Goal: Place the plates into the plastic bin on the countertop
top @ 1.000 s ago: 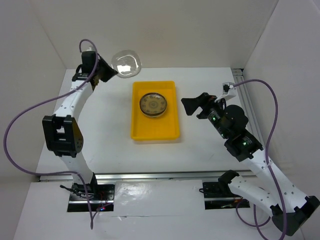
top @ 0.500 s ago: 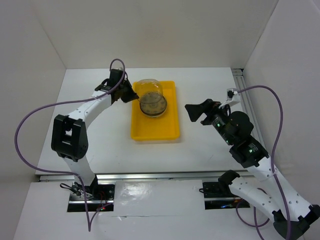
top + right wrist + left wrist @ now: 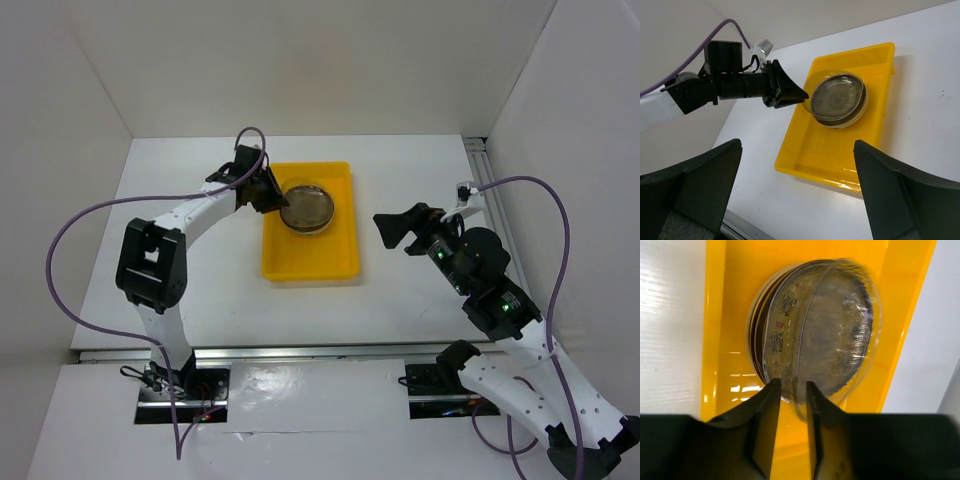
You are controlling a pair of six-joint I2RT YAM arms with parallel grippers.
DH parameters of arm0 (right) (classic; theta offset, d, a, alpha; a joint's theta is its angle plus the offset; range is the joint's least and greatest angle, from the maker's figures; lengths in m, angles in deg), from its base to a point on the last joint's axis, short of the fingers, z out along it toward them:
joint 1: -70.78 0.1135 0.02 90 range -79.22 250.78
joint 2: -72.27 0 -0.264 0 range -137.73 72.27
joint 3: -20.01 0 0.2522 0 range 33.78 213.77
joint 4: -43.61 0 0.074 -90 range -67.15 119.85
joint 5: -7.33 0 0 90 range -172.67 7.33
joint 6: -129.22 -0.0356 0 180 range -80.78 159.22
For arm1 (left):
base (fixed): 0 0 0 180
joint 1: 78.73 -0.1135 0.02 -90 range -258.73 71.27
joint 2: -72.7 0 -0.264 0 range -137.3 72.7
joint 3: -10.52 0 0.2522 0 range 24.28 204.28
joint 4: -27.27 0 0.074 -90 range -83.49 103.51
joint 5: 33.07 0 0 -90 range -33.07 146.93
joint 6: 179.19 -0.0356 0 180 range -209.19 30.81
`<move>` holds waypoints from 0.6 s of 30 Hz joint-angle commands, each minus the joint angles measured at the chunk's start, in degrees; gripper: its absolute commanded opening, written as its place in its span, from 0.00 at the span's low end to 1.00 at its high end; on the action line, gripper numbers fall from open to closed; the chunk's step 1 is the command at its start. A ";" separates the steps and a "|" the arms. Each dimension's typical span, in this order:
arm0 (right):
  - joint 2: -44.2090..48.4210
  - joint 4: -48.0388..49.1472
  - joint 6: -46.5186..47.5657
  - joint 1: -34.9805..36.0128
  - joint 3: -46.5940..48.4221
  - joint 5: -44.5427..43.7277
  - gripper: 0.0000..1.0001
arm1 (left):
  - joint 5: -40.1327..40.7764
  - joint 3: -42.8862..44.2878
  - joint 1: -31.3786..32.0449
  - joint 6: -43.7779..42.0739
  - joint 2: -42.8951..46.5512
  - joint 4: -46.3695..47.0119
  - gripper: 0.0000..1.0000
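Left gripper (image 3: 793,386) is standing slightly parted, straddling the rim of the clear glass plate (image 3: 840,335), which is leaning on the plate stack (image 3: 774,335) inside the yellow bin (image 3: 720,315). Right gripper (image 3: 392,230) is hovering wide, empty.

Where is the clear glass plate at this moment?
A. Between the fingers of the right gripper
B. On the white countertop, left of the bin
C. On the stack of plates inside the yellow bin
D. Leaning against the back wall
C: the clear glass plate lies over the stack of plates inside the yellow bin, its near rim between the fingers of the left gripper.
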 commanded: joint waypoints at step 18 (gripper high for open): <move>-1.67 -9.12 4.06 0.29 5.30 -6.59 1.00 | 17.12 -6.93 8.56 -4.50 37.93 -11.68 1.00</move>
